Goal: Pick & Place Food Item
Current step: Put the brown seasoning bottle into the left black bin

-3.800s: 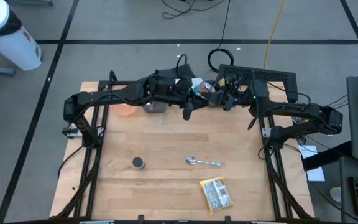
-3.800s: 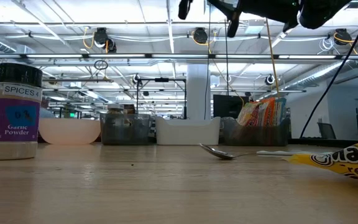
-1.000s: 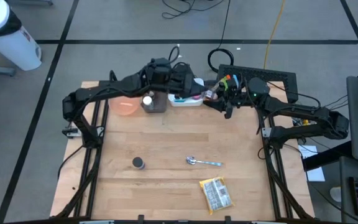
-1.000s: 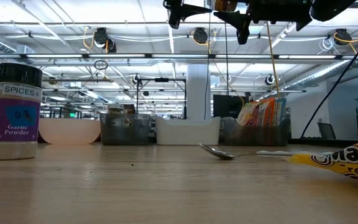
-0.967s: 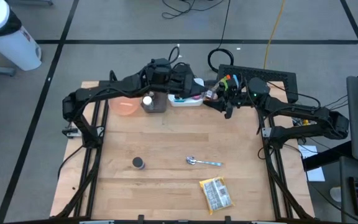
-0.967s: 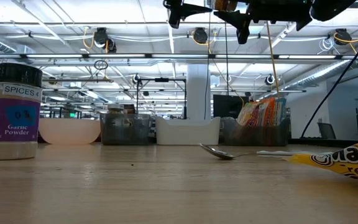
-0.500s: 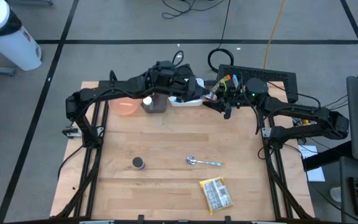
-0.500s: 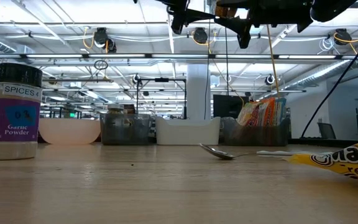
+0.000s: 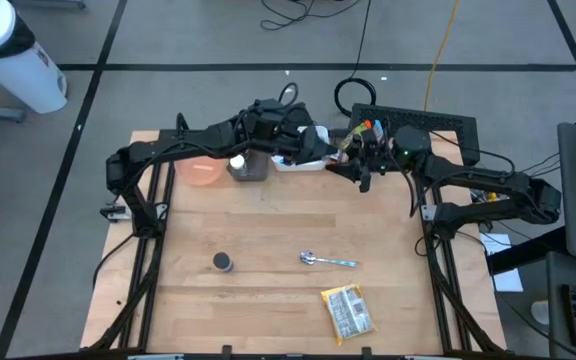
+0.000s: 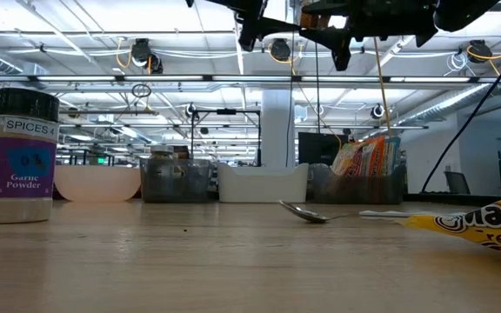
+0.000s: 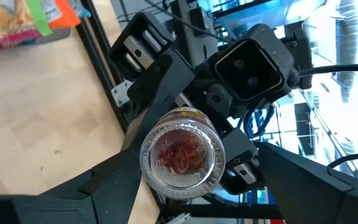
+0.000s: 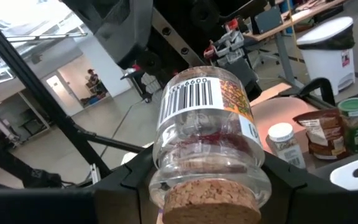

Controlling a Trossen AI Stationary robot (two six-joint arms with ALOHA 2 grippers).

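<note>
Over the last second the left arm has pushed a little further across toward the right one, so the left pincer (image 9: 313, 148) now sits just beside the small glass jar (image 12: 207, 134) that the right pincer (image 9: 353, 152) is holding up in the air. To me that looks like a hand-over being lined up: one arm offering the jar, the other coming in to take it.

The right pincer is clamped on the jar, a dark finger on each side of the glass just above its cork stopper (image 12: 204, 202), with the barcode label turned toward the wrist. Something red shows inside the jar (image 11: 180, 155) when seen end-on from the left wrist.

The left pincer is spread fully apart and holds nothing; its fingers flank the jar's bottom end without touching it, as far as I can tell.

Both pincers hang well above the bench (image 9: 268, 240), over the row of bins (image 9: 303, 158) at its far edge.
</note>
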